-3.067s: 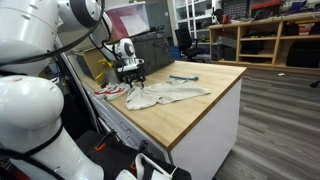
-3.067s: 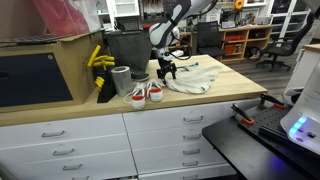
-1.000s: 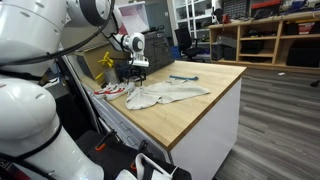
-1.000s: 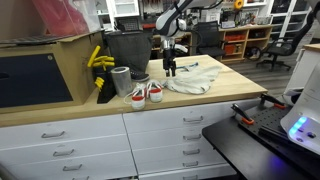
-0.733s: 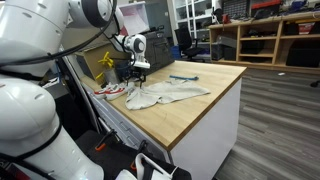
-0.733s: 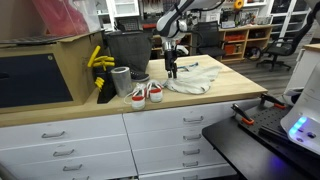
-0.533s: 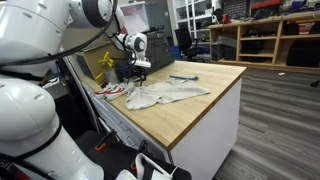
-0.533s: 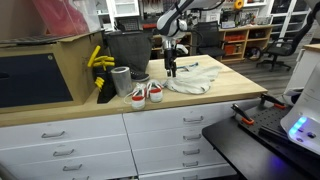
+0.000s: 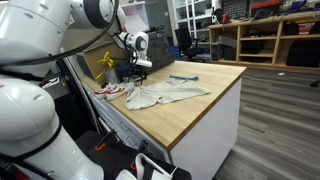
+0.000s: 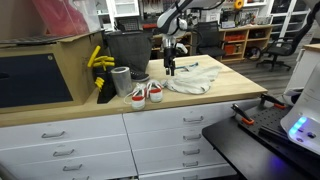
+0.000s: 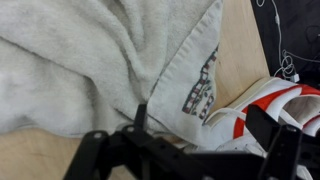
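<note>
A crumpled pale grey cloth (image 9: 165, 95) (image 10: 190, 80) lies on the wooden counter (image 9: 205, 105) (image 10: 215, 97). A pair of white and red sneakers (image 9: 112, 91) (image 10: 146, 93) sits beside its edge. My gripper (image 9: 137, 72) (image 10: 169, 68) hangs open a little above the spot where cloth and shoes meet, holding nothing. In the wrist view the gripper (image 11: 203, 125) looks down on the cloth (image 11: 90, 55), its printed label (image 11: 200, 85) and one sneaker (image 11: 268, 100). One dark fingertip (image 11: 140, 115) shows over the cloth's hem, and the opposite one stands over the sneaker.
A blue-framed small item (image 9: 183, 78) lies farther back on the counter. A grey cup (image 10: 121, 80), a yellow object (image 10: 99, 60) and a black bin (image 10: 127, 48) stand behind the shoes. The counter edge drops to drawers (image 10: 160, 130).
Three seconds ago the gripper was lower, close over the cloth and shoes; it has risen since. Over the last second it has turned and shifted slightly.
</note>
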Tool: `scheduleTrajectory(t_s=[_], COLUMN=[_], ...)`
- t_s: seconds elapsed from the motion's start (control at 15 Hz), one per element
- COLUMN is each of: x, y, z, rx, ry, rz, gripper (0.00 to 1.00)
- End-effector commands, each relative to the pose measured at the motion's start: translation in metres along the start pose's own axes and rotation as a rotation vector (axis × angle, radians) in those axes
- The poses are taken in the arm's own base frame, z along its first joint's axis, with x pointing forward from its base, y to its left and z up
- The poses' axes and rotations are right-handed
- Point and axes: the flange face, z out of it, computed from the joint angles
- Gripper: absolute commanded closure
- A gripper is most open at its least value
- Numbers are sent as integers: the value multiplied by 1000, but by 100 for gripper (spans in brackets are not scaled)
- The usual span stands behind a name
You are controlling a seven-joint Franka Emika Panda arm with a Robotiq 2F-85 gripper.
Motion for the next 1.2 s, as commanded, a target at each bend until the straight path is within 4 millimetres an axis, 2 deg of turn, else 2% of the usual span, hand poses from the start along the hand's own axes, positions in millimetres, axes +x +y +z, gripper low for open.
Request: scheduleTrajectory(t_s=[0.0, 0.73, 1.13], x=[-1, 6, 13], y=[7, 6, 4], z=[2, 17, 11], rx=[43, 96, 93], ry=[1, 22, 39], rz=[-19, -3, -14], gripper=[0, 0, 0])
